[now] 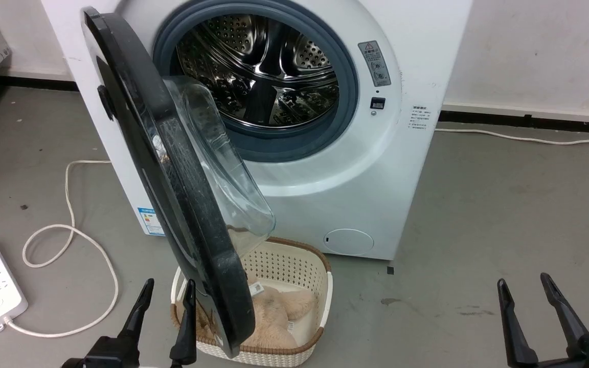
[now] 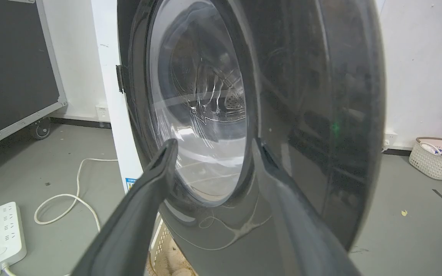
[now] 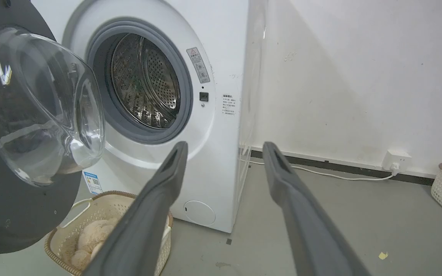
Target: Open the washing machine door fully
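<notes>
Washing machine door [image 1: 136, 128] ajar, outer face just before spread left tool [image 1: 169, 282].

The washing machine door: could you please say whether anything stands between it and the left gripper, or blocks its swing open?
Nothing visible lies between the left gripper and the washing machine door. That gripper itself stands on the outer side, where the door likely swings; the basket sits below it.
</notes>
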You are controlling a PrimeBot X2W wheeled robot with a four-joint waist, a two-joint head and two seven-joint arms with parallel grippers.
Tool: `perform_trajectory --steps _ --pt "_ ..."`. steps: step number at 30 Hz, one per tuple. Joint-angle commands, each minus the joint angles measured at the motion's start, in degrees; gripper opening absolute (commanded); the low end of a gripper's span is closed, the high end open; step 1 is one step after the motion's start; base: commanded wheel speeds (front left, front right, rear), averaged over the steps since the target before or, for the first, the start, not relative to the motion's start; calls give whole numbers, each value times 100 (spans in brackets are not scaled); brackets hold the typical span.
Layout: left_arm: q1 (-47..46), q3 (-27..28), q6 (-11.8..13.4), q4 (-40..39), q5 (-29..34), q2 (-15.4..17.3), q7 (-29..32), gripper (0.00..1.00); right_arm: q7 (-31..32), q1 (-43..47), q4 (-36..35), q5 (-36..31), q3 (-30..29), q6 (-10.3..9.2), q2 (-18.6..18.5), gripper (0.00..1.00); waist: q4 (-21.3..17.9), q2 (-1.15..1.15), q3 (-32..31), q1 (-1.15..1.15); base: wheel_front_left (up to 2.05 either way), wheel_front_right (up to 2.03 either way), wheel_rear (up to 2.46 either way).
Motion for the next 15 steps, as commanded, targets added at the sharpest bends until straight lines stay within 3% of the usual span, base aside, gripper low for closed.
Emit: perform_trajectory --steps 1,2,3,4,12,15 --pt "29 9 -15 7 30 7 -30 100 -25 -28 -32 32 1 5 23 100 11 0 0 0 0 0 0" --pt "26 6 -15 5 22 7 -30 100 -25 -30 -33 47 -3 5 23 100 16 0 1 0 0 0 0" --pt "24 5 -16 6 0 7 -30 62 -25 -30 -32 56 -3 5 23 100 21 0 0 0 0 0 0" --pt "23 0 -21 6 -17 7 -30 0 -25 -33 -40 57 5 5 23 100 25 0 -3 0 0 0 0" --pt "-91 429 81 -604 -445 6 -30 0 -25 -77 -50 34 62 5 23 100 39 0 -88 0 0 0 0" --pt "-244 654 331 -1100 -1084 6 -30 0 -26 -91 -41 44 27 5 23 100 39 0 -135 0 0 0 0"
